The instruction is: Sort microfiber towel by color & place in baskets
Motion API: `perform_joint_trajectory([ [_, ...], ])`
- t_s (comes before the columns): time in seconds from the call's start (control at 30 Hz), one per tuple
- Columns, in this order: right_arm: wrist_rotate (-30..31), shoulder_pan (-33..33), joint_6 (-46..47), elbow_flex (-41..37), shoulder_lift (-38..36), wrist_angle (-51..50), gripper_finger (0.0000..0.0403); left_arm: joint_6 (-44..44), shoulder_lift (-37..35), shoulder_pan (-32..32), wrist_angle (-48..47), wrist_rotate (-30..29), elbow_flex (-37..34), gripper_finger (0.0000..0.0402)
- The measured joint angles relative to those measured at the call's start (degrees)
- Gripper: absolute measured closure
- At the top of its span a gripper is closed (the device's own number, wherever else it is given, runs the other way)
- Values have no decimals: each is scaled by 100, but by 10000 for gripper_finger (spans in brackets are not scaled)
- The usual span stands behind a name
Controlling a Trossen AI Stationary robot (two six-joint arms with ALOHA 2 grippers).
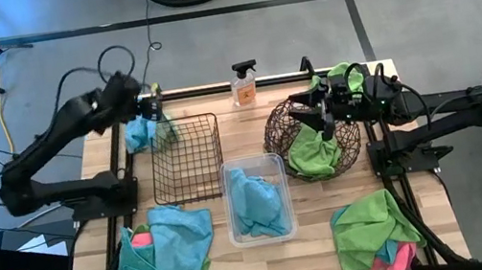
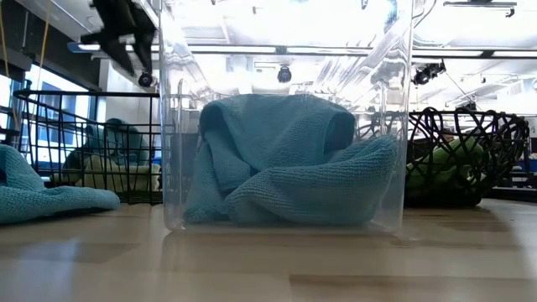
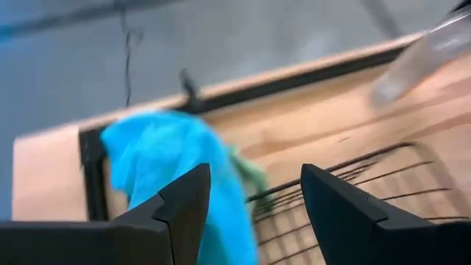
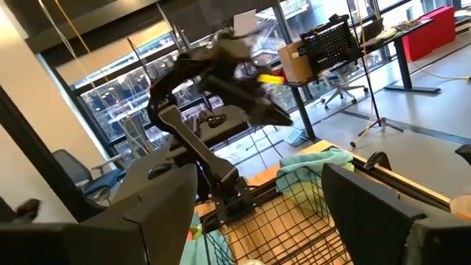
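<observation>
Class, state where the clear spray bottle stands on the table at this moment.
In the high view the spray bottle stands upright at the table's far edge, between the black wire basket and the round woven basket.

teal towel [image 1: 256, 200] | clear tub [image 1: 274, 164] | black wire basket [image 1: 187, 159] | brown woven basket [image 1: 281, 130]

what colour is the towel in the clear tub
Teal-blue towel in the clear plastic tub; it shows best in the low view.

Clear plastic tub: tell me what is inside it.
The clear plastic tub holds a crumpled teal-blue towel, filling most of it. Whether another cloth lies beneath cannot be seen, since the folds cover the bottom.
</observation>
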Motion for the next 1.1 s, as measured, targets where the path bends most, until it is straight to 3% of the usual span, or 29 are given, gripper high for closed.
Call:
perform_joint_trajectory([
  [0.17,0,0,89,0,0,-1,116,405,911,1077,76,535,2,202],
  [0.33,0,0,92,0,0,-102,116,612,1710,1594,74,819,1,202],
  [0.5,92,0,178,0,2,-451,116,701,2252,1763,114,1247,1,202],
  [0.73,118,0,359,0,2,-868,116,622,2525,1832,178,936,2,202],
  [1.1,116,0,524,0,2,-953,116,1005,3174,1832,154,1014,3,202],
])
